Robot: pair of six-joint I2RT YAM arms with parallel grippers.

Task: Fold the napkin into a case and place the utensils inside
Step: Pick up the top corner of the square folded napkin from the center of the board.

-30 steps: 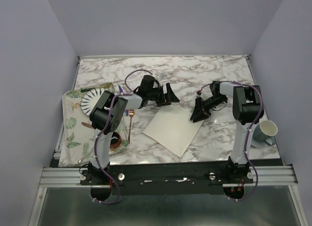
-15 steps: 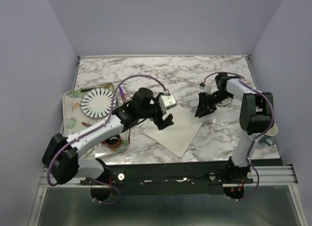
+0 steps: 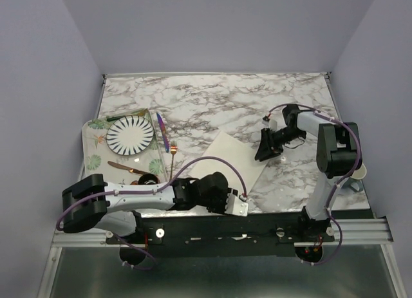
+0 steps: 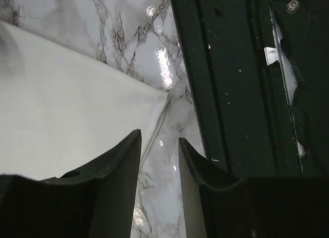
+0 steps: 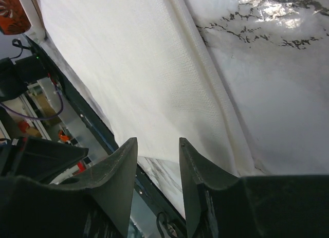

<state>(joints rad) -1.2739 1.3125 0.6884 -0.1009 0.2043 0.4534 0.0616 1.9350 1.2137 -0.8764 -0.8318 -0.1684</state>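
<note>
Cream napkin (image 3: 228, 164) flat | left arm (image 3: 138, 194) stretched low | right arm (image 3: 335, 150) bent

Cream napkin (image 3: 228, 161); grey-veined white table (image 3: 212, 98); white plate (image 3: 130, 135), black radial stripes.

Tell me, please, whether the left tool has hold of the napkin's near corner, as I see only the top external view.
Observer: No. In the left wrist view, that corner of the napkin lies flat on the marble table just ahead of the left tool, jaws apart.
Operator: Is it centred on the corner?
Observer: Not quite. The napkin's edge runs toward one jaw, and the gap shows mostly marble.
Operator: And the right tool?
Observer: The right tool is open above the napkin's hemmed edge, which lies flat.
</note>
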